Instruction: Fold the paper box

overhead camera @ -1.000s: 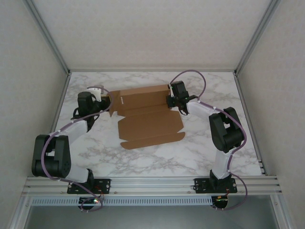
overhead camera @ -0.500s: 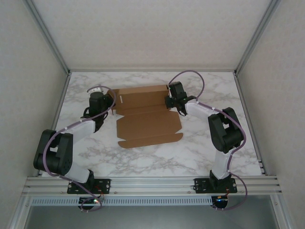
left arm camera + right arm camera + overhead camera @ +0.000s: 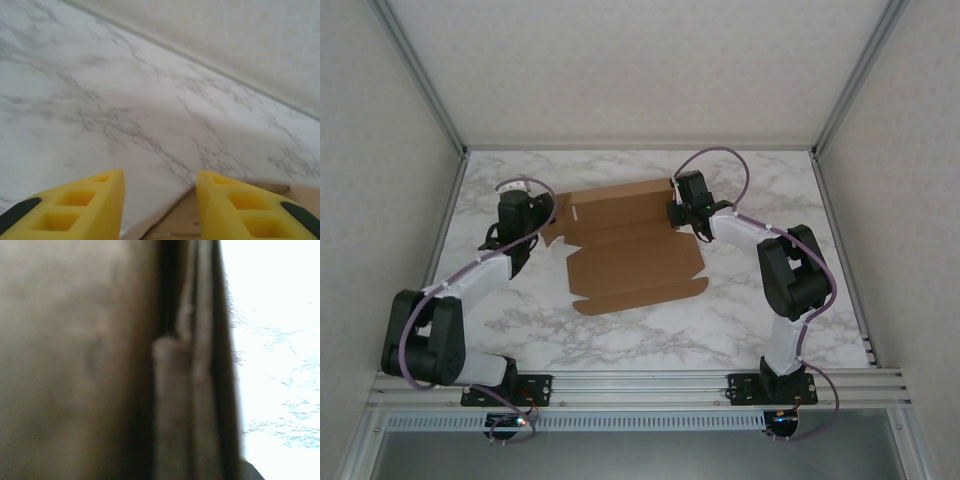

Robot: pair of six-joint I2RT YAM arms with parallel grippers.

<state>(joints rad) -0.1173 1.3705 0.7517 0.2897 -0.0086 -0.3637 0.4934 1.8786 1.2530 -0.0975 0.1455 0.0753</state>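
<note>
Paper box (image 3: 632, 250) lies opened out as a brown cardboard sheet on the marble-patterned bench (image 3: 750, 330), a little toward the far side and roughly midway between the two arms. Creases run across it from left to right, and small flaps stick out at both ends. The near panels look flat on the bench.

The left tool (image 3: 544, 214) sits at the sheet's far left corner, just beside the small end flap. Seen from its own wrist, its two yellow fingers (image 3: 85, 202) stand spread apart with nothing gripped between them. Low in the gap a corner of the cardboard pokes in over the bench top, and a pale wall (image 3: 240, 35) rises beyond.

The right tool (image 3: 676, 212) is at the far right corner of the sheet, pressed together and pinching the cardboard edge there. From its wrist the cardboard is so close that it is a dim brown blur, with a folded edge running from top to bottom and bright bench showing to the right of it
</note>
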